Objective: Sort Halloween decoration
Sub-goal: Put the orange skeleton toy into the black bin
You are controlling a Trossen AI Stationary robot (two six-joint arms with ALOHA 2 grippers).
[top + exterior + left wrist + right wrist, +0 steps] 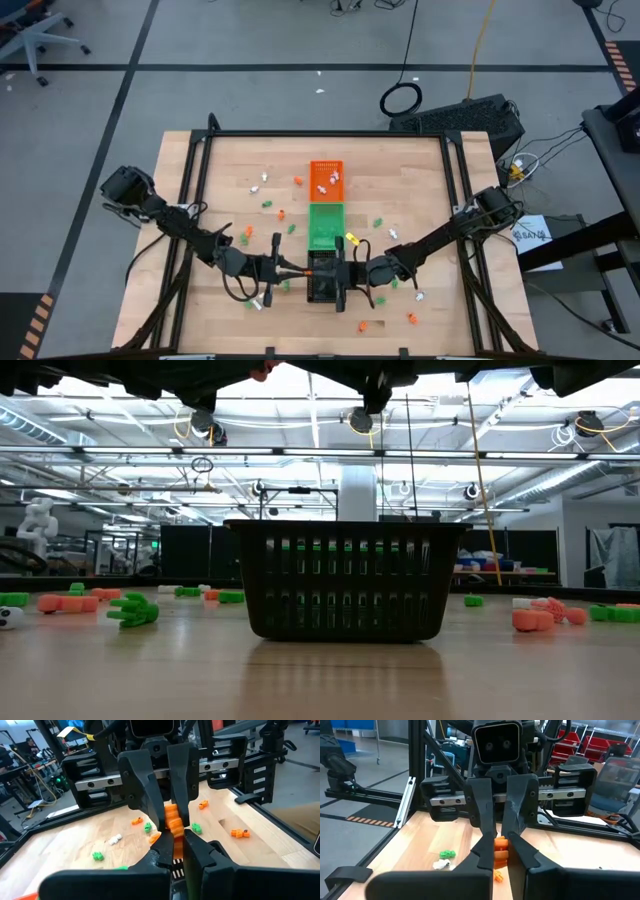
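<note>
An orange trinket (173, 826) of the Halloween decoration hangs in the air between my two grippers, above the black tray (325, 282) near the table's front centre. My left gripper (175, 846) comes from the table's left and is shut on it. My right gripper (501, 853) comes from the right and is shut on the same piece. Other orange, green and white trinkets (268, 203) lie loose on the wooden table. My left gripper pinches the trinket's end nearest to it (176, 840) between its two fingers, level, from the table's left. The piece is lifted clear over the black tray. My right gripper pinches the trinket's other end (500, 849) between its two fingertips, level, from the table's right, facing the left gripper.
An orange tray (326, 178), a green tray (325, 225) and the black tray stand in a row down the table's middle. In the low view the black tray (345, 585) stands in front, with a green trinket (135, 610) to one side and orange ones (530, 618) to the other.
</note>
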